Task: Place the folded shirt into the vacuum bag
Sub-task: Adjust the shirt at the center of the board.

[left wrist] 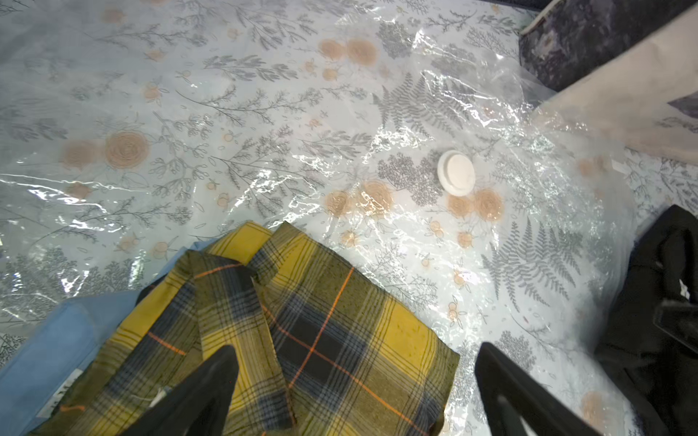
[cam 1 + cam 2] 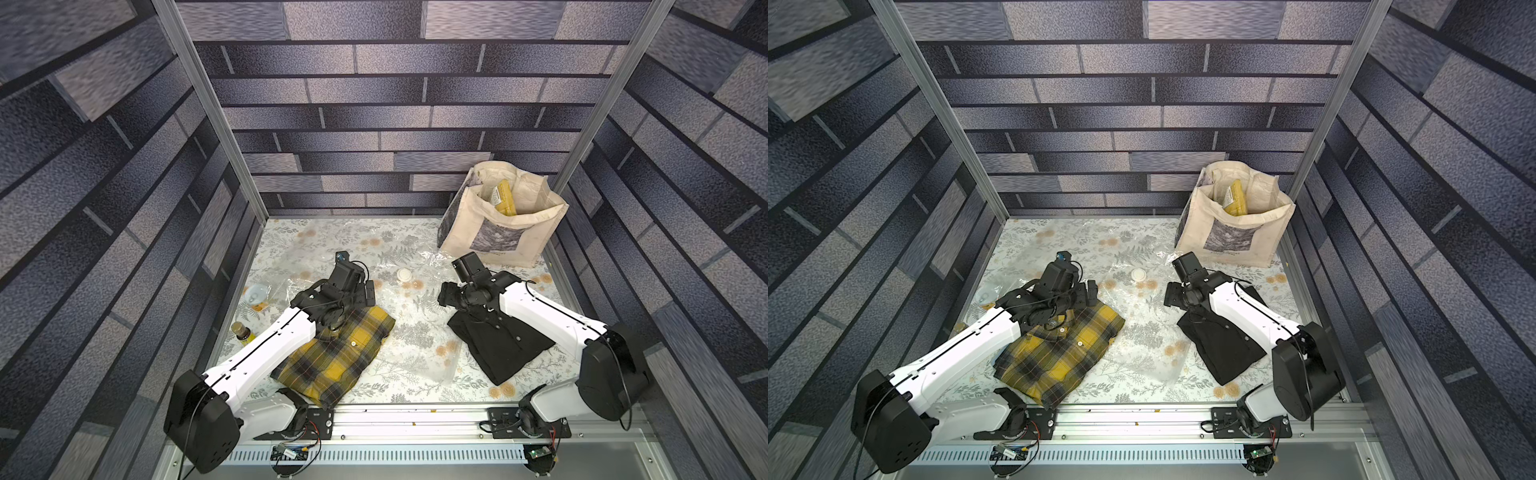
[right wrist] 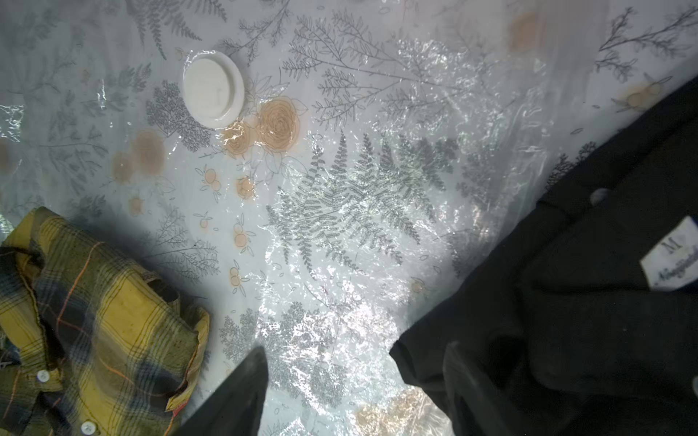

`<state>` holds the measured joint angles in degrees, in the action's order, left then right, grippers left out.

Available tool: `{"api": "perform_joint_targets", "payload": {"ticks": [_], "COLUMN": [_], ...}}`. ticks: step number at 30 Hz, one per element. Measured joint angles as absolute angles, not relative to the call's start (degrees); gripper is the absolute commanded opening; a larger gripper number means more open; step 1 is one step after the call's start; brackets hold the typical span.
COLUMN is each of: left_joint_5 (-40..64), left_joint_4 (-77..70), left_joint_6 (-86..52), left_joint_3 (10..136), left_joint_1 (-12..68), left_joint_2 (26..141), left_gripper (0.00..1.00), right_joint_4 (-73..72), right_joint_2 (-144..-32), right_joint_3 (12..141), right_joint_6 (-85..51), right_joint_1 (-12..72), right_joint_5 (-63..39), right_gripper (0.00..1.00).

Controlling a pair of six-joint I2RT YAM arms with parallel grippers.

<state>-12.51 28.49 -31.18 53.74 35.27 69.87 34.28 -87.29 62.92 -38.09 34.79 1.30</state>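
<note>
This is a robotics lab test cell dressed to look domestic. Bare aluminium posts (image 2: 212, 108) frame wall panels (image 2: 395, 87) printed with flat grey brick, and a floral tablecloth (image 2: 390, 392) covers the bench. Along the bottom of both top views, two white robot arms (image 2: 266, 353) stand bolted to a metal rail (image 2: 415, 419), above a slotted cable duct (image 2: 374, 456) and exposed circuit boards (image 2: 540, 453).
</note>
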Motion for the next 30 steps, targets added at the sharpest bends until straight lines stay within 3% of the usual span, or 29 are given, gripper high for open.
{"api": "perform_joint_targets", "payload": {"ticks": [5,10,23,30], "left_joint_5": [-12.3,-10.2,1.0,4.4], "left_joint_4": [28.6,28.9,24.6,21.4], "left_joint_6": [-35.0,-38.0,-47.0,-47.2], "left_joint_3": [52.3,50.0,39.7,37.9], "left_joint_1": [37.0,35.5,23.7,17.0], "left_joint_2": [73.3,73.6,72.0,71.9], "left_gripper": [1.00,1.00,0.99,0.98], "right_joint_4": [32.5,34.8,33.3,33.2], "right_joint_2": [-93.3,-95.7,-101.8,-103.1], "right_joint_3": [67.9,70.0,70.9,70.9], "right_joint_6": [-42.0,-42.9,-49.7,-50.3], "right_joint_1": [40.5,40.7,41.8,41.4], "right_joint_5": [1.5,3.7,2.5,4.8], "right_gripper": [0.71,0.71,0.68,0.61]}}
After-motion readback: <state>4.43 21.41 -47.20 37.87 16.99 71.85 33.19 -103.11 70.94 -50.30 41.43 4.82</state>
